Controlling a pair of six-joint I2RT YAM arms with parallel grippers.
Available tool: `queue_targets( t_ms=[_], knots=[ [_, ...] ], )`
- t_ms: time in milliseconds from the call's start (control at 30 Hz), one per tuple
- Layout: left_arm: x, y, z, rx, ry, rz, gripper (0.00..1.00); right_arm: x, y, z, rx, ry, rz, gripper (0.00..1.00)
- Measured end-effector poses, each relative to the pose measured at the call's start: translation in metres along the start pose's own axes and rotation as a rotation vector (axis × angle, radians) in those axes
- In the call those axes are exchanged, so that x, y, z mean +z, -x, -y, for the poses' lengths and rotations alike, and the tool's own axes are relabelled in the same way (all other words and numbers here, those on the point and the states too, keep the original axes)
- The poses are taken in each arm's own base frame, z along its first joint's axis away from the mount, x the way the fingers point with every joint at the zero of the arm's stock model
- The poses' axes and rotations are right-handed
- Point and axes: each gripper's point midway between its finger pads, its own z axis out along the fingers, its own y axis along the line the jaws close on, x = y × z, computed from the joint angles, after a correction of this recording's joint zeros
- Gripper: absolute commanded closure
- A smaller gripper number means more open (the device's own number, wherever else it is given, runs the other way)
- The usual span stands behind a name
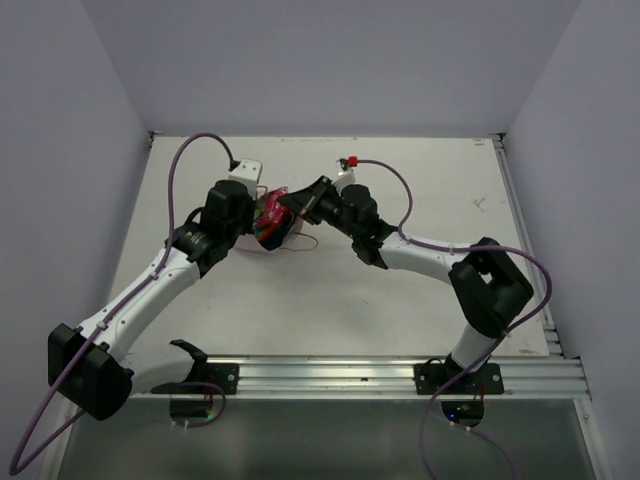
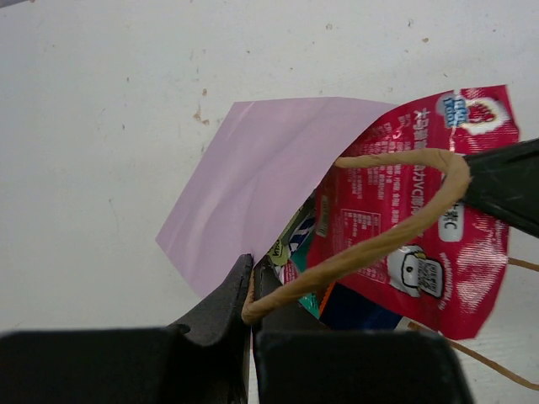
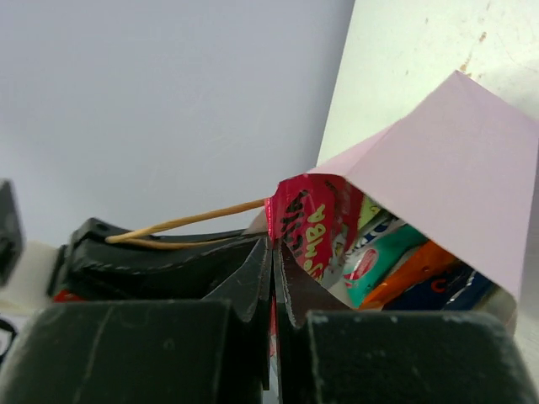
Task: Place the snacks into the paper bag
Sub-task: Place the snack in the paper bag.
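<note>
The pale pink paper bag [image 2: 261, 168] stands upright on the table with its mouth open; it also shows in the right wrist view [image 3: 455, 160] and the top view [image 1: 252, 243]. My left gripper [image 2: 253, 263] is shut on the bag's rim and tan string handle [image 2: 379, 240]. My right gripper [image 3: 274, 244] is shut on the pink-red packet [image 3: 307, 215], held at the bag's mouth, partly inside. The teal-green [image 3: 383, 257], orange [image 3: 414, 271], dark blue [image 3: 442, 290] and yellow-green [image 3: 370, 209] packets lie inside the bag. The silver-grey packet is partly hidden.
The two grippers [image 1: 258, 213] [image 1: 287, 205] meet over the bag at the middle back of the white table [image 1: 400, 290]. A second string handle [image 1: 305, 246] sticks out from the bag's rim. A metal rail [image 1: 400, 375] runs along the near edge.
</note>
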Motion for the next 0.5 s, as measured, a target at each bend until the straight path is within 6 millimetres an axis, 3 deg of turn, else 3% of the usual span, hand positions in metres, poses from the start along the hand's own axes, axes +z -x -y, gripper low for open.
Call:
queue_targets(
  t_ms=[200,500],
  knots=[
    [0.000,0.001,-0.001,-0.029,-0.026,0.000,1.00,0.016,-0.009,0.028,0.040,-0.022,0.007,1.00],
    [0.000,0.001,0.000,-0.076,-0.077,0.004,1.00,0.015,-0.011,0.037,0.069,-0.027,0.049,1.00]
  ],
)
